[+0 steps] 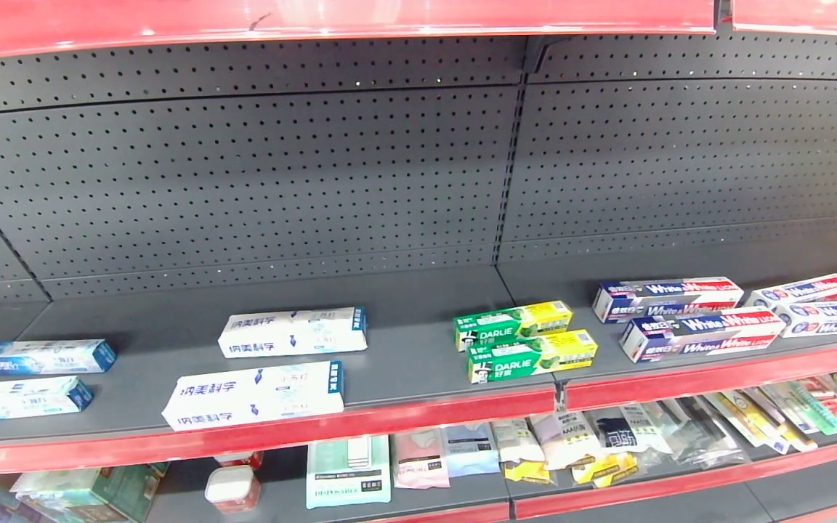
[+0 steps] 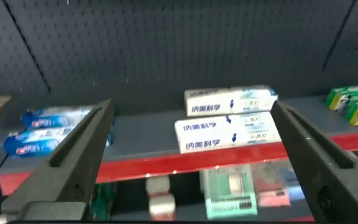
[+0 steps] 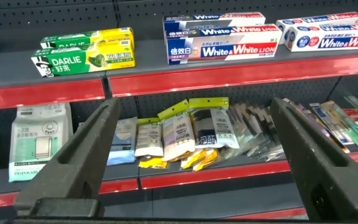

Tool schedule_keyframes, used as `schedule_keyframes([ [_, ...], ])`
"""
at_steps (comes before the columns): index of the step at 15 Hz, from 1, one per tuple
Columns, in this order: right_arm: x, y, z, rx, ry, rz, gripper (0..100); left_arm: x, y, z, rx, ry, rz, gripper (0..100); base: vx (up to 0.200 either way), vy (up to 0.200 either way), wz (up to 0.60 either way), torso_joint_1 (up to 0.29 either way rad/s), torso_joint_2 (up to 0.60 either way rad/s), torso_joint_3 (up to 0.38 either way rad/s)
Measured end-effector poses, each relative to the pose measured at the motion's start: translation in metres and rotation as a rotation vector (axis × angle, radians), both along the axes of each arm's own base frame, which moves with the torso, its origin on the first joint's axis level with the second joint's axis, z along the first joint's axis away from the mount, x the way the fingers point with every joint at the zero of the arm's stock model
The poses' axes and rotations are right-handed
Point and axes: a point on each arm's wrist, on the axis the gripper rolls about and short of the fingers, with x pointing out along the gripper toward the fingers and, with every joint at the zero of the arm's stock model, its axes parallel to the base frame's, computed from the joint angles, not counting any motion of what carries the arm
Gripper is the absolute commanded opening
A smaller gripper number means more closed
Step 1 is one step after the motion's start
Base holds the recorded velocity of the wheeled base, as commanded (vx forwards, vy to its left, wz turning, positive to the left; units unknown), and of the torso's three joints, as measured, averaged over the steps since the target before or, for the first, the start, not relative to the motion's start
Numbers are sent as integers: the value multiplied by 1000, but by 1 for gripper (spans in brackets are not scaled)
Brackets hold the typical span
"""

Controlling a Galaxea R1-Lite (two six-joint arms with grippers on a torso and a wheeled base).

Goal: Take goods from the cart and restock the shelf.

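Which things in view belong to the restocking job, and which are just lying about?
Job: shelf, white toothpaste boxes, green toothpaste boxes, left pincer and right pincer, both open and empty.
Lying about: packets on the lower shelf, small jar.

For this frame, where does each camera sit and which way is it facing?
Head: high on the robot, facing forward and down at the shelf.
Left wrist: behind the open left end effector, facing the white boxes.
Right wrist: behind the open right end effector, facing the green boxes and the packets lying below.
Shared: white boxes in head and left wrist; green boxes in head and right wrist.
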Motion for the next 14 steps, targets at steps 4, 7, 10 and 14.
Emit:
schedule_keyframes([
  [4,0,0,0,0,0,0,100,47,4,13,-33,374,176,100,0,0,0,0,0,0],
  [7,0,0,0,0,0,0,100,91,15,14,-34,592,277,100,0,0,0,0,0,0],
  [10,0,0,0,0,0,0,100,139,30,6,9,755,314,100,0,0,0,0,0,0],
  [14,0,0,0,0,0,0,100,187,45,-19,110,892,340,100,0,0,0,0,0,0],
])
